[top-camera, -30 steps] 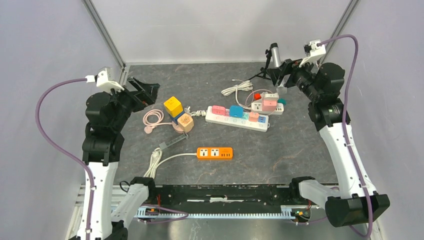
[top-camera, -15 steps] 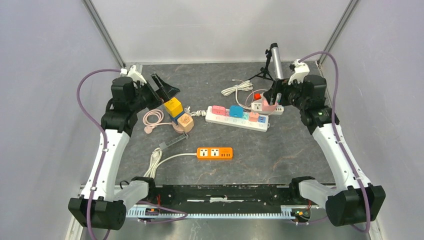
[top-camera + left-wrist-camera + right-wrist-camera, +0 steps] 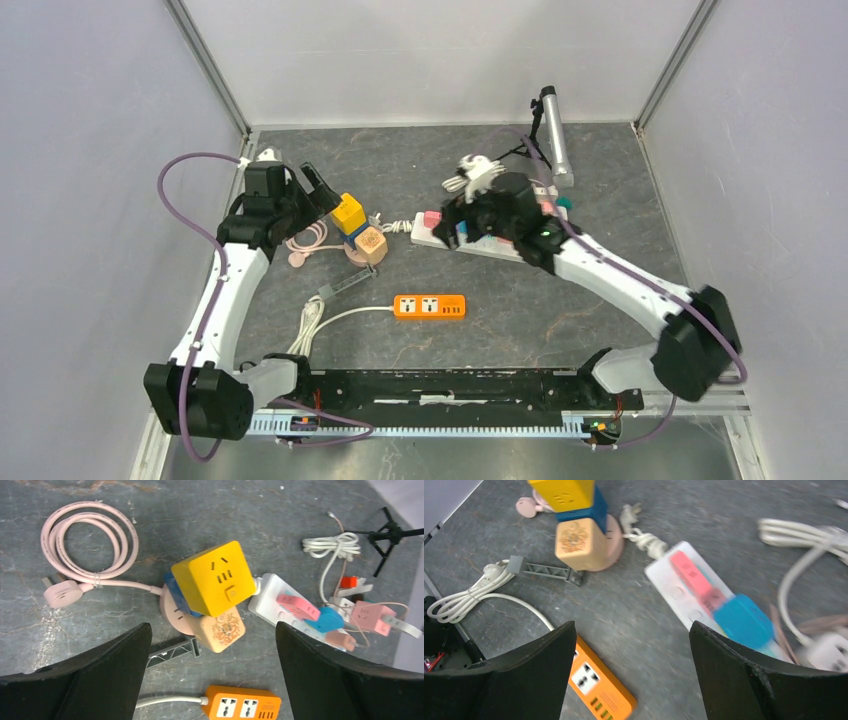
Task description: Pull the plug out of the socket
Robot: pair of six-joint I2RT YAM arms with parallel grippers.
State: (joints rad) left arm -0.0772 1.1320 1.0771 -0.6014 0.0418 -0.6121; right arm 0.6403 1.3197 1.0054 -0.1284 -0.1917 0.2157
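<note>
A yellow cube socket (image 3: 215, 577) sits stacked with a blue plug (image 3: 174, 594) and a beige cube adapter (image 3: 220, 630) on a round pink socket (image 3: 171, 614). The stack also shows in the top view (image 3: 348, 213) and the right wrist view (image 3: 579, 542). A white power strip (image 3: 272, 602) carries a pink plug (image 3: 694, 577) and a blue plug (image 3: 744, 620). My left gripper (image 3: 322, 192) is open and empty, above and just left of the stack (image 3: 212, 626). My right gripper (image 3: 458, 228) is open and empty over the strip's left end (image 3: 631, 625).
An orange power strip (image 3: 429, 306) with a white cable (image 3: 464, 597) lies nearer the front. A grey truss piece (image 3: 546, 570) lies beside the stack. A pink cable coil (image 3: 90, 540) is at its left. A small tripod (image 3: 548, 120), white cables and more adapters (image 3: 372, 617) are at the back right.
The right arm has swung left and down from the back right corner to over the white strip. The left arm has come well lower and closer to the yellow cube stack.
</note>
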